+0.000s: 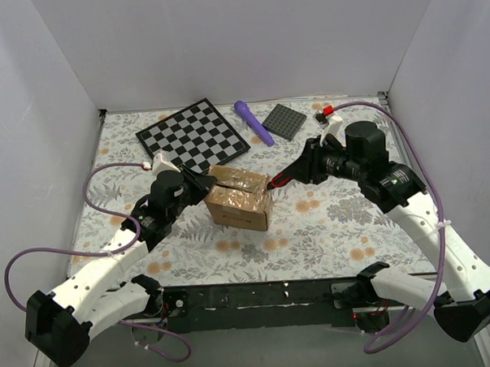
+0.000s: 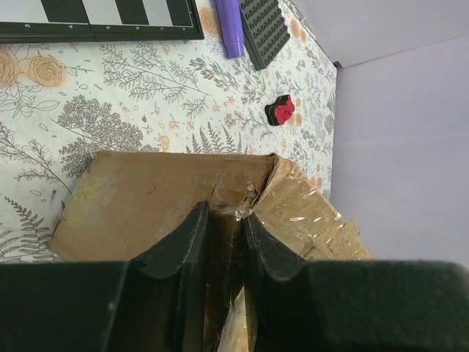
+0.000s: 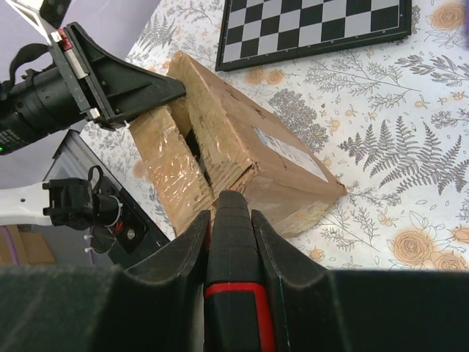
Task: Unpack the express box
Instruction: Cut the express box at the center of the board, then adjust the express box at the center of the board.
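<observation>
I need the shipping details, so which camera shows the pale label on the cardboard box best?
Right wrist view: the label sits unobstructed on one side of the box, though too blurred to read. The top view shows no discernible label; the left wrist view shows only the taped top.

- small brown corrugated cardboard express box: pale rectangular label on one side, print too blurred to read
- black-and-white chequered board: tiny pale marks on dark border, unreadable
- no other legible text

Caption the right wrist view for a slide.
Right end effector holds a black-and-red tool at the express box; left end effector at its far edge.
</observation>
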You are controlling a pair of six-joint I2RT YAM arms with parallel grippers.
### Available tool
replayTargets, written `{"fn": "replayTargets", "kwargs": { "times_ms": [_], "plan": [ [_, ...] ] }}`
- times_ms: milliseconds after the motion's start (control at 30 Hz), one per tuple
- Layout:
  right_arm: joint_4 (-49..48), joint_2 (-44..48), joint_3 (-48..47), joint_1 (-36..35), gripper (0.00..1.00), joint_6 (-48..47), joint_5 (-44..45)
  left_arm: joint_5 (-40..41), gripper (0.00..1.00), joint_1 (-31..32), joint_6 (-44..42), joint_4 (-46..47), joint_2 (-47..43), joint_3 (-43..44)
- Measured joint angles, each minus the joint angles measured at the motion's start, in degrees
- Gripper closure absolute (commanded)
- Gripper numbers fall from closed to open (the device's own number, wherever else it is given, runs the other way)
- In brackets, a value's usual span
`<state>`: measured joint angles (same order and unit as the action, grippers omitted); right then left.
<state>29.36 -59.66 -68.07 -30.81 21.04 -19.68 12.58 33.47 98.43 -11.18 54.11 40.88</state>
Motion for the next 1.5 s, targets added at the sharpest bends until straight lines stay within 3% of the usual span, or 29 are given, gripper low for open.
{"fn": "replayTargets", "kwargs": {
  "times_ms": [267, 433, 467, 533, 567, 700, 800, 900, 1000, 1133, 1167, 1233, 1433, 1500],
  "plan": [
    [1.4, 4.2, 2.0, 0.6, 0.99, 4.6, -6.6, 4.3, 1.0, -1.2, 0.8, -0.8, 0.3, 0.0],
    [0.1, 7.5, 7.1, 0.5, 0.99, 9.1, -2.5, 5.9, 1.0, -1.5, 1.3, -0.7, 0.5, 0.0],
    [-0.6, 9.2, 8.6, 0.5, 0.99, 9.9, 0.0, 6.0, 0.8, -1.5, 1.2, -0.6, 0.5, 0.0],
    [-1.4, 11.5, 9.9, 0.5, 0.99, 10.4, 3.5, 6.1, 0.56, -1.5, 0.7, -0.6, 0.6, 0.2],
    [-1.7, 12.7, 10.2, 0.5, 0.99, 10.4, 6.1, 6.0, 0.34, -1.5, 0.2, -0.5, 0.6, 0.2],
    [-5.0, 14.3, 10.2, 0.5, 0.99, 10.0, 14.5, 6.3, 0.13, -1.5, -1.9, 1.3, 0.5, 2.5],
    [-8.2, 13.4, 10.8, 0.5, 0.99, 9.6, 19.3, 6.7, 0.11, -1.6, -3.7, 2.5, 0.4, 6.1],
    [-11.6, 11.7, 12.7, 0.5, 0.99, 8.4, 23.2, 7.3, 0.16, -1.6, -4.8, 2.8, -0.4, 9.1],
    [-17.3, 9.2, 15.5, 0.5, 0.99, 6.3, 26.9, 8.4, 0.33, -1.6, -4.3, 1.8, -3.0, 9.5],
    [-28.4, 2.9, 19.4, 0.5, 0.99, 2.7, 30.1, 9.0, 0.71, -1.6, -2.1, -1.4, -8.1, 6.8],
    [-31.6, 1.0, 20.3, 0.5, 0.99, 1.9, 30.4, 9.0, 0.87, -1.6, -1.4, -2.5, -9.8, 5.3],
    [-37.4, -3.2, 21.4, 0.5, 0.99, 0.1, 30.7, 8.6, 1.0, -1.6, 0.2, -5.4, -13.8, 2.0],
    [-55.0, -16.7, 21.5, 0.5, 0.99, -2.9, 29.0, 4.9, 1.0, -1.6, 4.5, -12.9, -22.1, -4.8],
    [-59.0, -21.4, 20.2, 0.5, 0.99, -3.0, 27.5, 3.6, 0.92, -1.6, 5.8, -15.0, -22.4, -6.2]
  ]
}}
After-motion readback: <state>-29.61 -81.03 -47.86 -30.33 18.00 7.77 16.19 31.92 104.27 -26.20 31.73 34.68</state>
